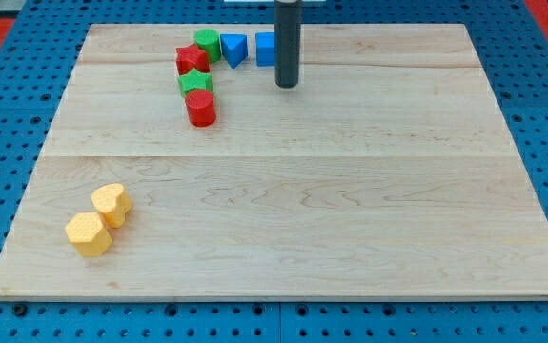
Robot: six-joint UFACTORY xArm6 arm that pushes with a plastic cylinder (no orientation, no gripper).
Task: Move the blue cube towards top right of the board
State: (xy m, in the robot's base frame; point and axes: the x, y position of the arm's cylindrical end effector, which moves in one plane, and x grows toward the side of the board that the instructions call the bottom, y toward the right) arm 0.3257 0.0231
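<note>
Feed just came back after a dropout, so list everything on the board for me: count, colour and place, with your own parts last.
blue cube: 1, blue, top centre, partly behind the rod
blue triangular block: 1, blue, left of the cube
green blocks: 2, one at top, one lower in the cluster
red blocks: 2, one between the greens, a cylinder below
yellow blocks: 2, and, bottom left, touching
board: 1, light wood
my tip: 1, dark, just right of and below the blue cube

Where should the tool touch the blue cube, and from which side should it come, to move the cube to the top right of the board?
No grip is possible; the blue cube must be pushed. Best contact is probably its left face, low down, pushing towards the view's right. My tip now stands at the cube's right, partly covering it. The blue triangular block sits close on the left, so the gap is narrow.
</note>
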